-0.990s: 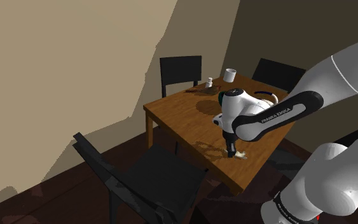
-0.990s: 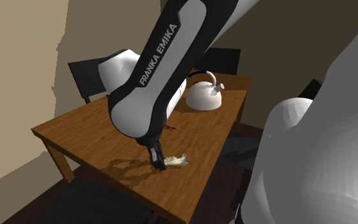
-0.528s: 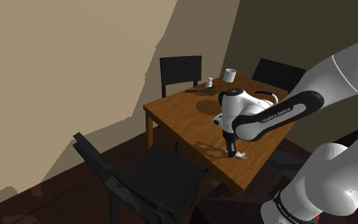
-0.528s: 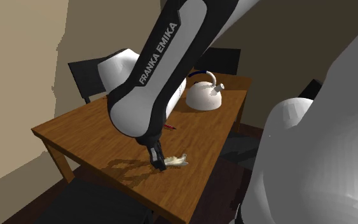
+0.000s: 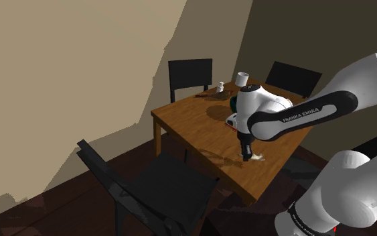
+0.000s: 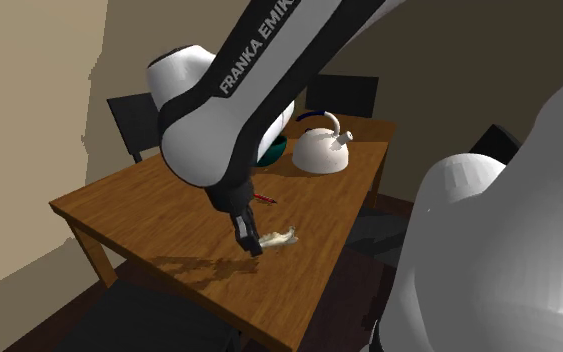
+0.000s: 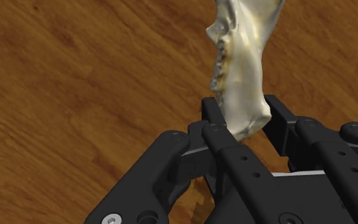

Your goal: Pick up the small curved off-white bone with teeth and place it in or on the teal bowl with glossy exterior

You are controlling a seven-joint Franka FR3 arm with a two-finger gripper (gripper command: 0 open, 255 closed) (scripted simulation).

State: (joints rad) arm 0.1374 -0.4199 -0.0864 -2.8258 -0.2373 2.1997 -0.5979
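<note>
The off-white toothed bone [image 7: 244,63] sat clamped by one end between the black fingers of the gripper [image 7: 242,114], its curved, toothed length jutting out beyond the fingertips over the wood grain. In the second exterior view the bone [image 6: 281,238] appeared to hang just above the wooden table [image 6: 119,200] near its front edge, though whether the far tip cleared the surface was hard to judge. The pick therefore looked done and the carry was the step in hand. The teal bowl [image 6: 275,153] stood well apart toward the back of the table, just beside a white kettle [image 6: 319,150], with a small red object [image 6: 266,199] lying between bowl and bone. The next move would call for raising the bone higher, swinging it over the bowl's rim without brushing the kettle, then letting go. The arm hid most of the bowl, so its opening and depth could not be made out.
</note>
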